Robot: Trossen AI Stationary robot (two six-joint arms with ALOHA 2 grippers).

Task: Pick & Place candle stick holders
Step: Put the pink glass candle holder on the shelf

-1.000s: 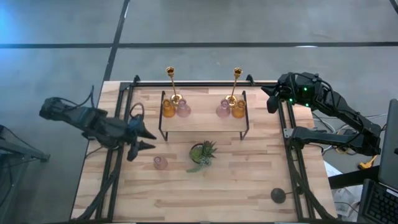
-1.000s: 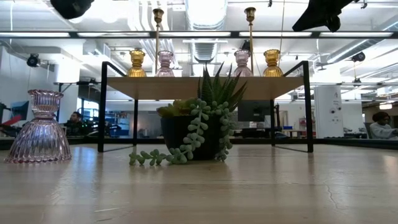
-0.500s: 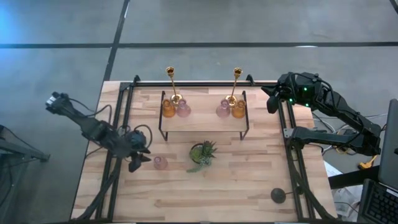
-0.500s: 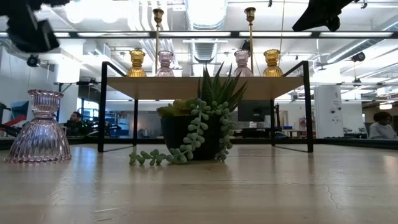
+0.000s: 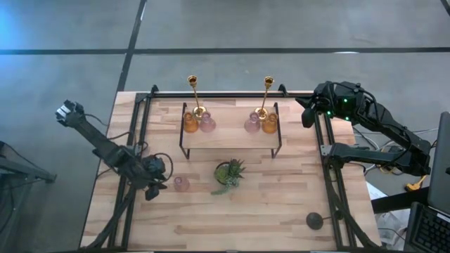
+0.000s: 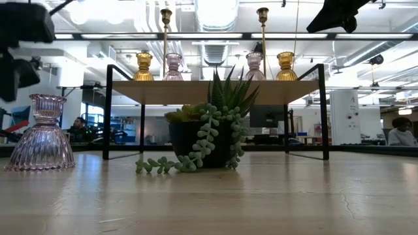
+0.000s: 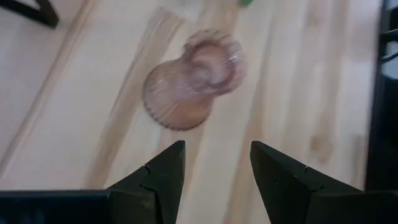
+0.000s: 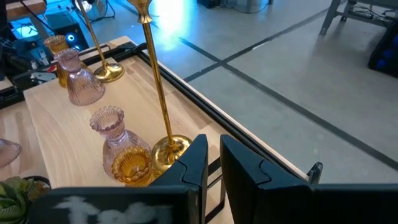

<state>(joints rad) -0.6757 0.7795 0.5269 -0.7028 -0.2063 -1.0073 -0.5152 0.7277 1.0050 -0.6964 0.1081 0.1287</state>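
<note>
The left gripper (image 5: 160, 184) hangs with its jaws spread and nothing between them, just beside the lone pink glass holder (image 5: 181, 184) on the side away from the succulent. In the left wrist view the two dark fingers (image 7: 163, 168) stand apart, and the ribbed pink holder (image 7: 194, 78) sits just beyond their tips, upright on the wooden table (image 5: 246, 218), not touched by either finger. In the low view this same holder (image 6: 42, 134) stands on the tabletop well clear of the shelf's near leg, with the dark bulk of the left arm above it.

The potted succulent (image 5: 230, 172) sits on the table in front of the black-framed shelf (image 5: 232, 138), between the pink holder and the shelf's middle. On the shelf stand two groups: toward the left arm's end, a gold candlestick (image 5: 194, 96) with an amber glass holder (image 5: 190, 123) and a pink one (image 5: 207, 124) at its base; toward the other end, a second gold candlestick (image 5: 266, 97) with a pink holder (image 5: 252, 123) and an amber one (image 5: 269, 124).

A black candlestick (image 5: 314, 221) rests at the table's near corner on the right arm's side, well apart from the shelf.

The right gripper (image 5: 307, 116) waits raised off the shelf's far end, its fingers (image 8: 198, 163) drawn nearly together, gripping nothing
</note>
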